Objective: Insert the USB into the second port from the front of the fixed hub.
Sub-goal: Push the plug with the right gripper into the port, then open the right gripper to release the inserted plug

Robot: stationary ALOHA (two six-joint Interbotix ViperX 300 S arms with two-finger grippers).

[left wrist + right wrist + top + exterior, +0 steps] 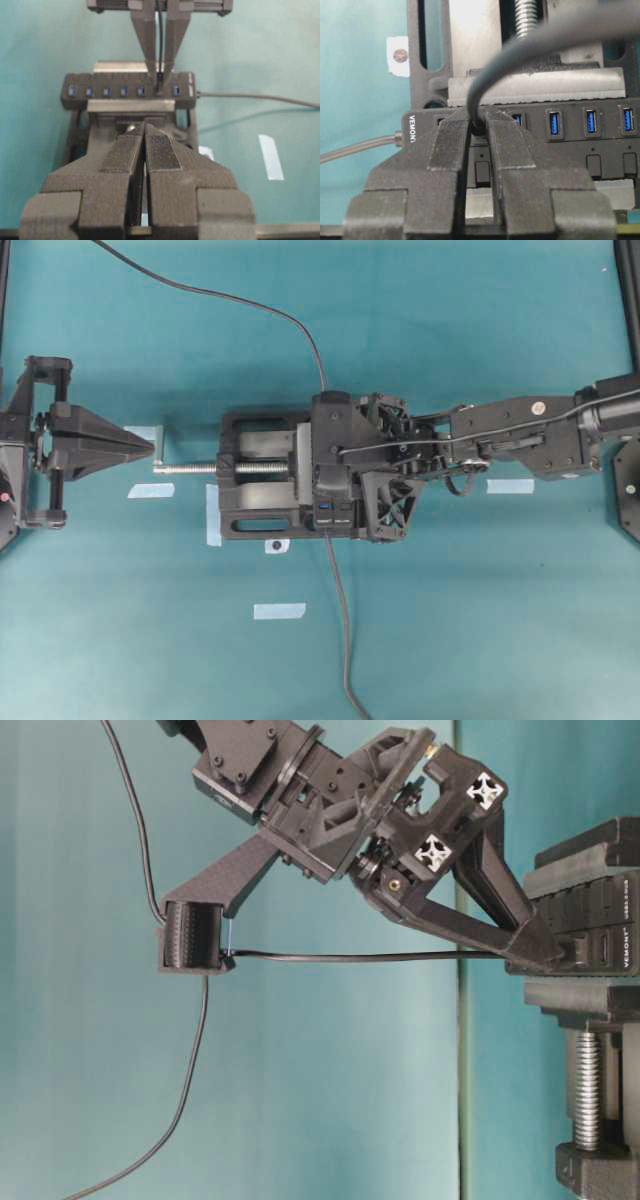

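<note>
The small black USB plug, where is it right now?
In the right wrist view, the small black USB plug is pinched in the right tool, at the long black hub's port row, near its left end.

a black vise (262,472) sits mid-table on a teal cloth (480,620), its silver screw (190,468) pointing left and ending in a small handle (160,452). pale blue tape strips (279,611) lie scattered on the cloth: one below the vise, one along its left edge, two near the screw, one to the right. a small white tab with a dark dot (276,546) lies just below the vise.
</note>
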